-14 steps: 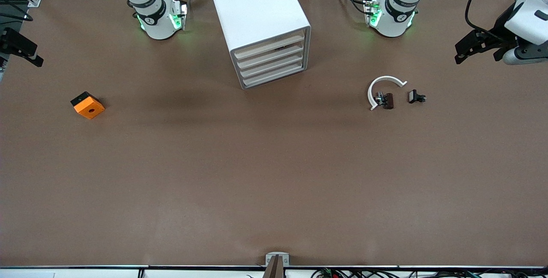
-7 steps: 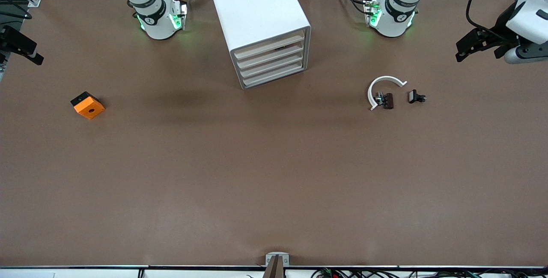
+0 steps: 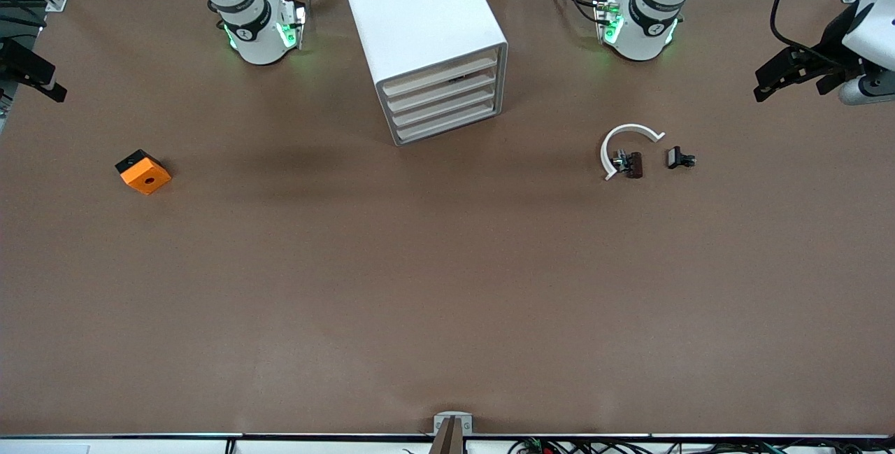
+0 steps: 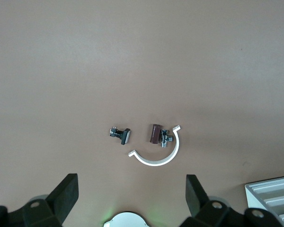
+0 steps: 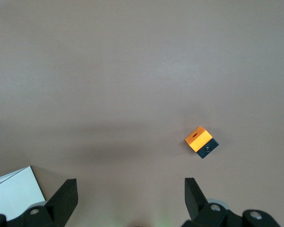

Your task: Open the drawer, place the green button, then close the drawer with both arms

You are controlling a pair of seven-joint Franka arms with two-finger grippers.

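Brown paper-like covering lies over the whole bench (image 3: 447, 286). At its edge where the robot bases stand, about midway along, sits the white cabinet (image 3: 419, 17) with four pale beige drawer fronts facing the front camera at a slight angle. All four are pushed in; the top drawer (image 3: 442, 71) shows a small dark mark under its front.

The button cannot be made out with certainty in any view. Toward the left arm's end of the bench, nearer to the front camera than the cabinet, lies a white curved strip (image 3: 624, 140). A small dark brown part with a metal piece (image 3: 629, 164) sits inside its curve, touching or almost touching it, and a small black clip (image 3: 679, 158) lies just beside, apart from the strip. The left wrist view shows the same three things, the strip (image 4: 158, 153) among them.

An orange block with a black side and a dark hole (image 3: 142, 171) lies near the right arm's end of the bench, well apart from the cabinet.

The left gripper (image 3: 786, 77) hangs over the bench's end on the left arm's side, its fingers spread wide with nothing between them. The right gripper (image 3: 31, 76) hangs over the other end, also spread wide and holding nothing.
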